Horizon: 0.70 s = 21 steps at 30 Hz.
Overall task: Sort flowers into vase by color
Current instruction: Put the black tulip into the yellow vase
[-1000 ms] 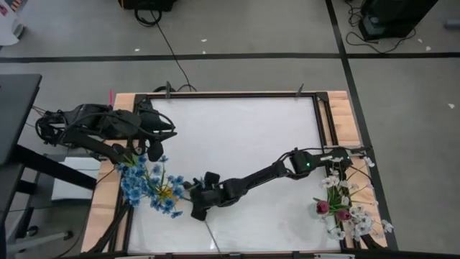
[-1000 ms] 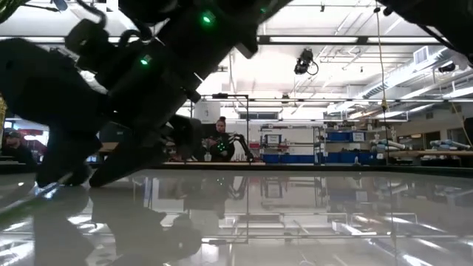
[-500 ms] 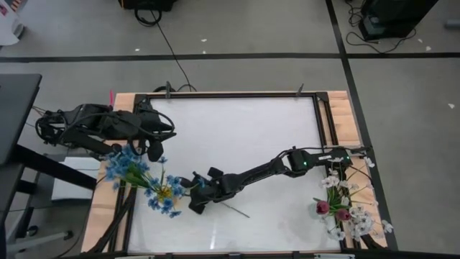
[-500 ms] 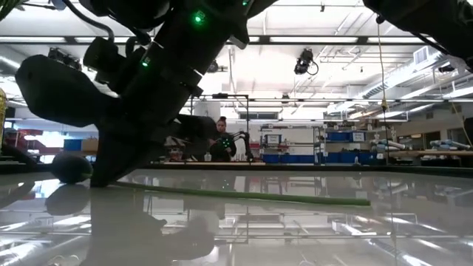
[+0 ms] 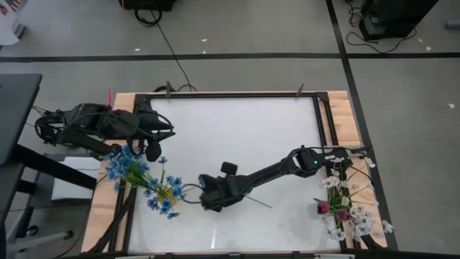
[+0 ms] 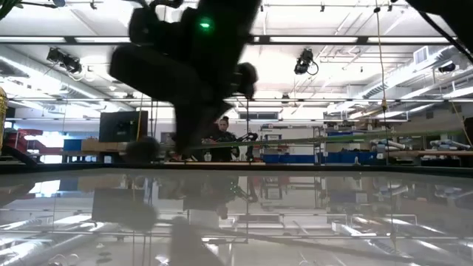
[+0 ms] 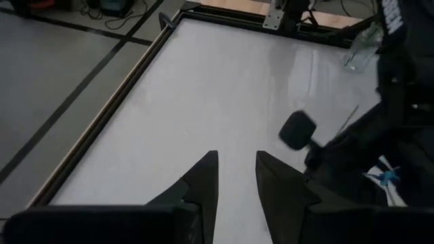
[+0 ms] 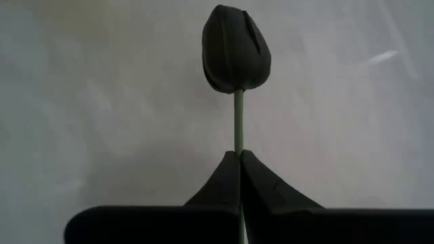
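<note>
My right gripper [image 8: 239, 157] is clenched on the thin green stem of the black tulip bud [image 8: 236, 49], just below the blossom. Gripping close to the head likely keeps the bud steady while the long stem trails free behind. In the high view that gripper [image 5: 210, 202] sits low over the white table [image 5: 237, 129], near its front-left part, with the stem [image 5: 259, 201] running out to the right underneath the forearm. The low view shows the stem roughly level and clear of the tabletop, so I judge the flower is lifted, not resting.

My left gripper [image 7: 236, 177] waits over the table's left edge, fingers slightly parted and holding nothing. Just beside it lies the blue flower bunch [image 5: 136, 176], spilling across the left border. The white and red-purple flowers [image 5: 343, 205] sit bunched at the right edge, well apart from the bud I hold.

Hard to make out: no vase is plainly identifiable from above. A clear glass vessel [image 7: 358, 51] shows at the far end in the left wrist view, partly cut off by the other arm. Which group the black bud belongs with is not settled by these views.
</note>
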{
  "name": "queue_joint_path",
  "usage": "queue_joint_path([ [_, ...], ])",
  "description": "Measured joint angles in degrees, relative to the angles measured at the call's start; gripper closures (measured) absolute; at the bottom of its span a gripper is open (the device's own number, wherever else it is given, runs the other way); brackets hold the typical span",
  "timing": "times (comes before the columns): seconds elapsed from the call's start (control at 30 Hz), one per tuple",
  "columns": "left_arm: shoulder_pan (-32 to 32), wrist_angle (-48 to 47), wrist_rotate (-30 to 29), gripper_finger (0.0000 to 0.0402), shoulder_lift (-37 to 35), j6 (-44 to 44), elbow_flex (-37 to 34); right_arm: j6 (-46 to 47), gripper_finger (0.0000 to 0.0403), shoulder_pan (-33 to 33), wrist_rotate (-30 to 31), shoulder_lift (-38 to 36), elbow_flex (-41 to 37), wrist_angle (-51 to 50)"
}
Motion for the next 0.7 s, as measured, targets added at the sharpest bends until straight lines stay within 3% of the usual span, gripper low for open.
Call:
queue_joint_path([
  [0.23,1.04,0.02,-0.06,0.0296,0.0,0.98,0.0,8.81,0.0399,1.46,8.95,-1.4,0.04,-14.06],
  [0.43,1.22,0.03,-0.06,0.0296,0.0,0.96,0.0,17.09,0.04,1.59,13.49,-4.16,0.02,-16.83],
  [0.7,1.22,0.09,-0.06,0.0296,-0.39,0.92,0.0,28.79,0.04,0.91,24.2,-12.34,0.11,-23.07],
])
